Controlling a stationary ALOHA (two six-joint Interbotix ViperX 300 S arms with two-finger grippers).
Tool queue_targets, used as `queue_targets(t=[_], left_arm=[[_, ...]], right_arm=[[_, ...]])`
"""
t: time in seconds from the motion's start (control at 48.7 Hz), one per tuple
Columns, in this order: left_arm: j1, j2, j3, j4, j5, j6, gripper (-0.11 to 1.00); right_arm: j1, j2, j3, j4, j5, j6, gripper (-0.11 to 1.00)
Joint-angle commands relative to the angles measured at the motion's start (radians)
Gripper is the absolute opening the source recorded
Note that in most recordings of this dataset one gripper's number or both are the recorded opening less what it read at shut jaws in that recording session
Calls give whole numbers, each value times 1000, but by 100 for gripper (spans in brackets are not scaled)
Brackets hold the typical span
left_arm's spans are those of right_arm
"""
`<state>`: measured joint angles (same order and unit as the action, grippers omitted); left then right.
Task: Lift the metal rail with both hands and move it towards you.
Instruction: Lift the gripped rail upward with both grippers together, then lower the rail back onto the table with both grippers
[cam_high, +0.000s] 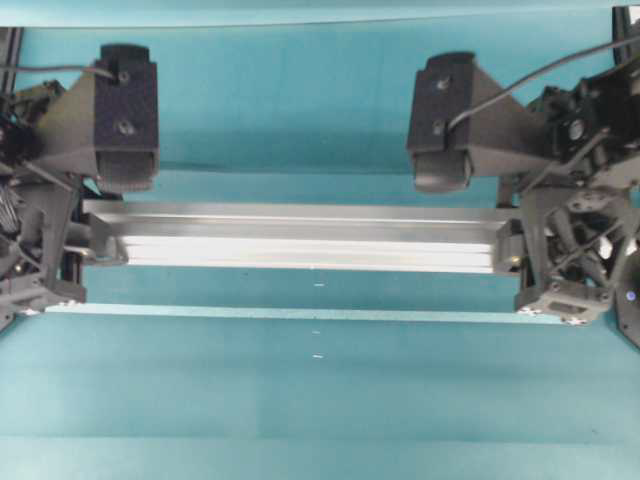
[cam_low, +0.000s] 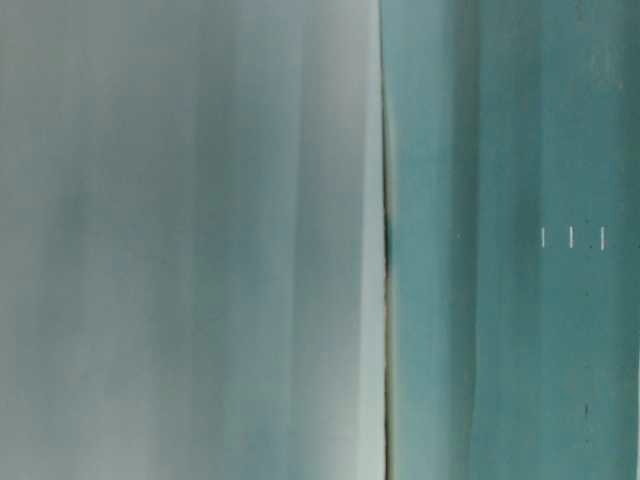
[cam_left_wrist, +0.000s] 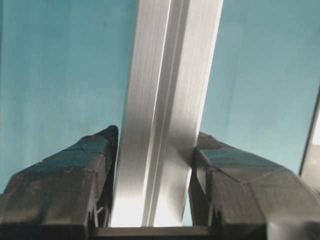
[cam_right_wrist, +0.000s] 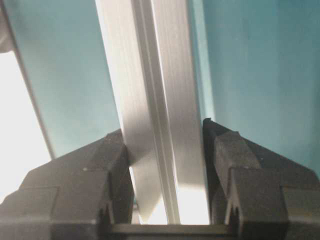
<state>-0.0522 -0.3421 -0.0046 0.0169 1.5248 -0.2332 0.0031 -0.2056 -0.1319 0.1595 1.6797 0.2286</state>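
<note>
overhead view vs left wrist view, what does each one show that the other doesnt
Only the overhead view shows the metal rail end to end, the right gripper at its far end, and a thin pale strip on the table. Only the left wrist view shows both fingers pressed against the rail's sides. Both show the left gripper shut on the rail over teal table.

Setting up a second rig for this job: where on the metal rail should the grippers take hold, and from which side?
Probably at its two ends, from above. The metal rail is long and straight, so end grips should keep it level, and its narrow width fits between fingers. The left gripper and right gripper clamp its flat long sides that way.
</note>
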Motion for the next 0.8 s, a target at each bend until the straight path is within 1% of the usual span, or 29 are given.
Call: queue_targets(t=[0.0, 0.164, 0.349, 0.781], left_arm=[[11, -3, -63, 5, 2, -23, 32], [11, 3, -84, 5, 3, -21, 32], [11, 3, -104, 5, 3, -23, 32], [12, 9, -98, 5, 2, -17, 32]], right_arm=[[-8, -8, -46, 0, 18, 89, 36], [-2, -8, -72, 0, 23, 89, 36], [-3, -8, -66, 0, 20, 87, 36], [-2, -8, -57, -9, 18, 81, 36]])
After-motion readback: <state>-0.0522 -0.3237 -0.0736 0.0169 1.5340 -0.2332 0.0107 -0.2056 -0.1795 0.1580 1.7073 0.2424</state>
